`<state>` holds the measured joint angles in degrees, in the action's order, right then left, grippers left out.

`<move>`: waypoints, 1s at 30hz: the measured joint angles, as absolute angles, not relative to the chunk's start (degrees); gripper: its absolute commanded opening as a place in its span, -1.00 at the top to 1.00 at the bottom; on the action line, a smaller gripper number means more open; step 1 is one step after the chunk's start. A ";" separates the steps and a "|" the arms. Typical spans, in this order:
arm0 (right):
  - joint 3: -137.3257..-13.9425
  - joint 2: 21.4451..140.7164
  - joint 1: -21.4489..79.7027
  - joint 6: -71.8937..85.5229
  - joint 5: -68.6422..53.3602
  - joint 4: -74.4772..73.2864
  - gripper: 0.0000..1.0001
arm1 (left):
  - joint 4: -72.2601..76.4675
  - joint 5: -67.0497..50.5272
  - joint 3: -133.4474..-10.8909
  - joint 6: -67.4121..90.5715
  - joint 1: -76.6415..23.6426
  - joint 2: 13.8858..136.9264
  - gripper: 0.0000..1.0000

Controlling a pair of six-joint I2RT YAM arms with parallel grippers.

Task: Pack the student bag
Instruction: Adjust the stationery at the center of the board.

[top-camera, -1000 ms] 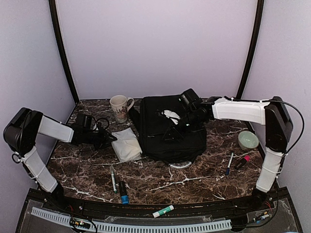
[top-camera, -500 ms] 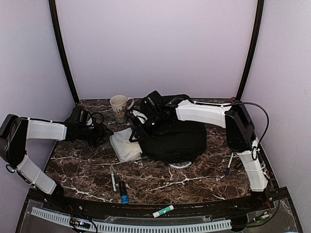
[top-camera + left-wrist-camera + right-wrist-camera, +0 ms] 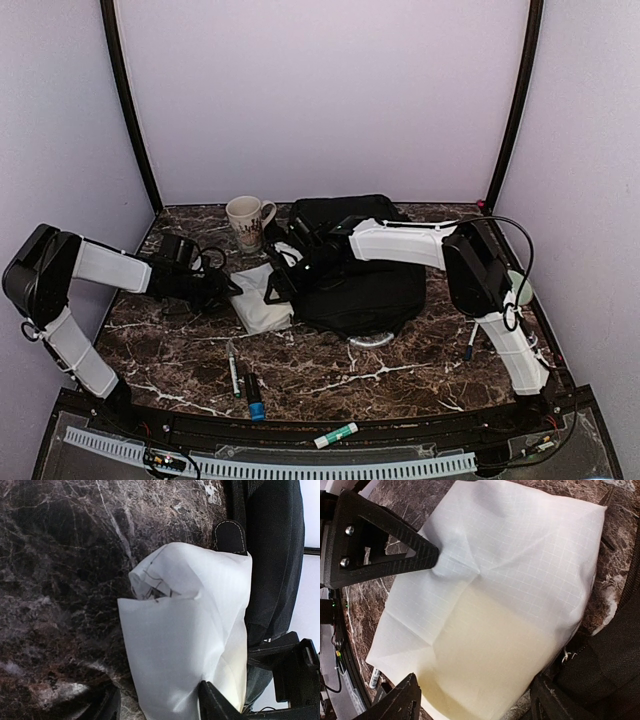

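The student bag [image 3: 365, 285] is a large black backpack lying flat mid-table; its fabric also shows in the right wrist view [image 3: 607, 672] and the left wrist view [image 3: 272, 555]. A white folded pouch [image 3: 262, 300] lies against its left side. My left gripper [image 3: 228, 288] is at the pouch's left edge, open: one finger [image 3: 216, 702] presses on the pouch [image 3: 185, 645], the other rests on the table beside it. My right gripper [image 3: 278, 276] hovers over the pouch [image 3: 500, 605] from the bag side, open, with its jaws spread wider than the pouch's near end.
A cream mug [image 3: 245, 220] stands behind the pouch. Two markers [image 3: 233, 372] [image 3: 253, 395] lie near the front, a green-capped stick [image 3: 335, 435] on the front rail. A blue pen [image 3: 470, 340] and a green bowl [image 3: 517, 287] sit right of the bag.
My right arm swung left from the top of the bag to the pouch and its jaws widened. The left gripper opened and shifted slightly at the pouch's left edge.
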<state>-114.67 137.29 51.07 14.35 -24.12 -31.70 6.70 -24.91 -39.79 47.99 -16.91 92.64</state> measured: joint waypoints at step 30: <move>-119.02 141.75 48.38 15.03 -32.12 -29.80 1.00 | 9.56 -23.79 -37.82 48.73 -20.56 91.90 -0.24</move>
